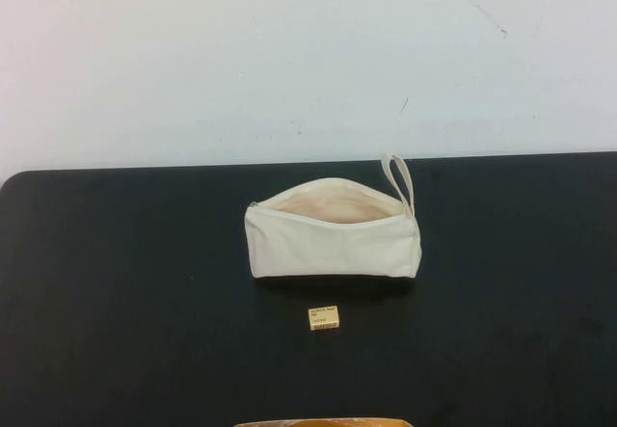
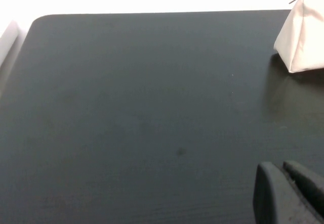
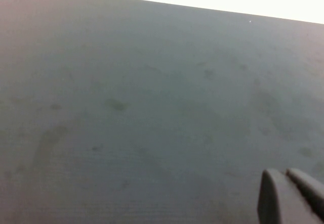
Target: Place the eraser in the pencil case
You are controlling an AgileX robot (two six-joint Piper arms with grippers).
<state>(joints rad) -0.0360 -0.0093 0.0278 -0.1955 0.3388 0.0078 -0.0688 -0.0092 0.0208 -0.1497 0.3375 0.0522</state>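
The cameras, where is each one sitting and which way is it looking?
High view: raised on the robot's side, angled down at pencil case and eraser; no arms show.
Left wrist view: on the left arm, facing the table; left gripper at the edge.
Right wrist view: facing bare table; right gripper.
Shared: high and left wrist views show the pencil case.

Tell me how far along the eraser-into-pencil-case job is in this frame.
Barely started. Done: the pencil case already sits unzipped, lining showing. In hand: nothing; the eraser lies on the black table just in front of the case, apart from it. The left gripper and right gripper show only at the edge of their wrist views, over bare table, away from the eraser. Left: reach, grasp, carry, drop inside.
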